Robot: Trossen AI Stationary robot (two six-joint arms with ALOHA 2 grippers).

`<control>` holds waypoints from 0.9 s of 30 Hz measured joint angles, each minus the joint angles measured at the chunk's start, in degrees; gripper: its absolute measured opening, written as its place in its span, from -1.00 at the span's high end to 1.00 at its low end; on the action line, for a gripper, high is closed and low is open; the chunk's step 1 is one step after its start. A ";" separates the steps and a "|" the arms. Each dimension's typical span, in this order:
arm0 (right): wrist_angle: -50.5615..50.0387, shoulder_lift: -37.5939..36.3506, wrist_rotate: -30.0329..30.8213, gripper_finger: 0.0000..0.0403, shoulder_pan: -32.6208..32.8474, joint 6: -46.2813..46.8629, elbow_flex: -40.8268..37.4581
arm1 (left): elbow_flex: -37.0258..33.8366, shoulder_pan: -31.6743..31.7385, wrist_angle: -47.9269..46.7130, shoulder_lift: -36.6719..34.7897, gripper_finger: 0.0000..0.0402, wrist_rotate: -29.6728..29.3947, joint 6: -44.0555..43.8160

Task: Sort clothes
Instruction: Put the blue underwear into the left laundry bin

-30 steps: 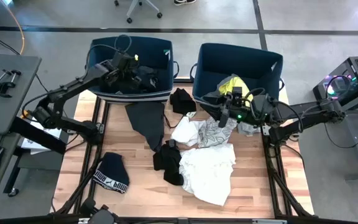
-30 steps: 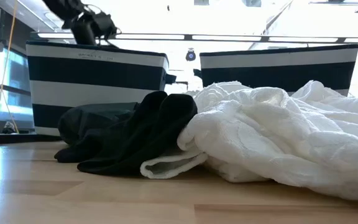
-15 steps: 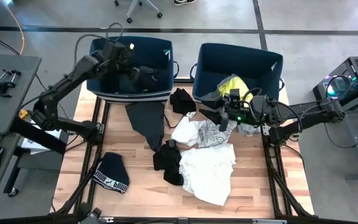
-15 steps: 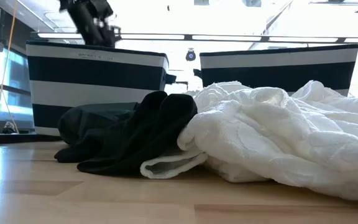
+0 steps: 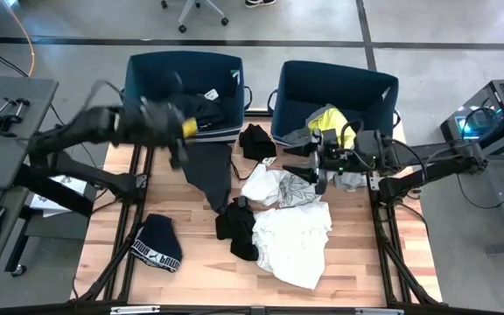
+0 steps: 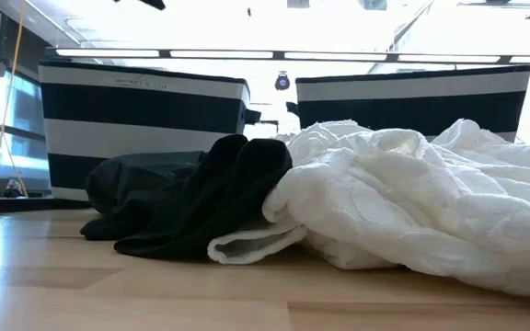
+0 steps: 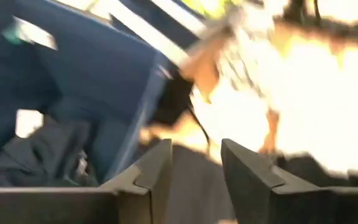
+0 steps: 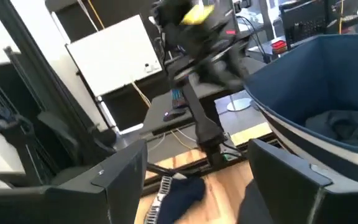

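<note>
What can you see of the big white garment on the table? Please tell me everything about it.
The white garment lies crumpled on the wooden table, in front of the right bin. It looks like soft, textured fabric with many folds, seen close in the low view. It is bunched up in a loose heap, not folded. Its left edge touches a black garment, and its top edge meets a light patterned garment. No gripper holds it; the right gripper is above the patterned one.
</note>
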 joint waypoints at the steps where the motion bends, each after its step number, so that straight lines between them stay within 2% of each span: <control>1: -1.52 -0.41 -0.23 -0.32 -0.49 -1.08 0.00 | 0.00 -4.28 -2.16 0.94 0.43 -3.06 -2.47; 3: -4.37 -1.12 -0.28 -0.32 -1.55 -3.56 0.00 | -0.06 -11.23 -6.87 3.95 0.51 -7.60 -9.50; 5: -6.90 -1.80 -0.31 -0.32 -2.91 -5.12 -0.01 | -0.13 -16.13 -10.96 7.29 0.58 -8.06 -17.78; 11: -11.67 -4.65 -1.37 -0.32 -5.49 -4.86 -0.04 | -0.13 -26.87 -17.92 17.90 0.71 5.26 -41.20; 15: -14.41 -6.35 -2.57 -0.32 -5.84 -4.84 -0.04 | -0.14 -33.26 -19.55 24.04 0.73 7.75 -55.37; 20: -18.89 -7.67 -2.65 -0.32 -5.84 -4.83 -0.04 | -5.42 -37.35 -18.84 28.35 0.71 10.94 -72.33; 23: -20.36 -7.89 -2.65 -0.32 -5.84 -4.85 -0.04 | -11.88 -38.00 -12.04 27.78 0.62 16.16 -79.66; 27: -20.89 -7.87 -2.65 -0.32 -5.84 -4.83 -0.04 | -20.81 -38.30 -3.89 25.43 0.40 20.46 -87.93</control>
